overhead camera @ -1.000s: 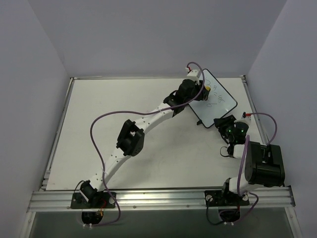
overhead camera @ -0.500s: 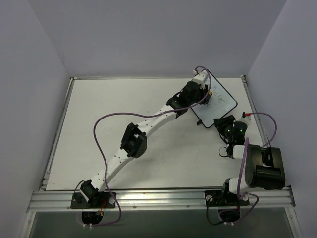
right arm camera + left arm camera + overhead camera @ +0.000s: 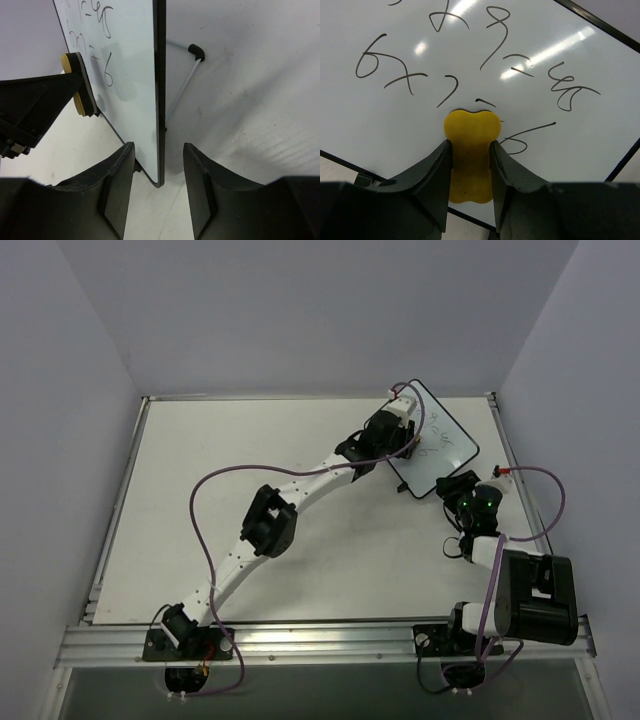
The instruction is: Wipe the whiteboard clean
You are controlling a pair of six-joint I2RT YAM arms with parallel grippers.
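Observation:
The whiteboard (image 3: pixel 445 445) stands tilted at the back right of the table, with dark handwritten scribbles on it. My left gripper (image 3: pixel 412 433) is shut on the yellow eraser (image 3: pixel 471 150) and presses it against the board's face (image 3: pixel 470 60) just below the scribbles. The right wrist view shows the eraser (image 3: pixel 78 102) flat on the board (image 3: pixel 130 60) from the side. My right gripper (image 3: pixel 158 150) is open. Its jaws stand either side of the board's near lower corner, with gaps on both sides. It sits just below the board in the top view (image 3: pixel 455 485).
A wire stand with a black foot (image 3: pixel 196 50) props the board from behind. The white table (image 3: pixel 250 490) has walls on three sides and a metal rail (image 3: pixel 320 640) along its near edge. The left arm stretches diagonally across the table.
My left gripper has shifted the eraser a short way across the left part of the board. My right gripper stays at the board's near corner; its elbow has moved slightly nearer.

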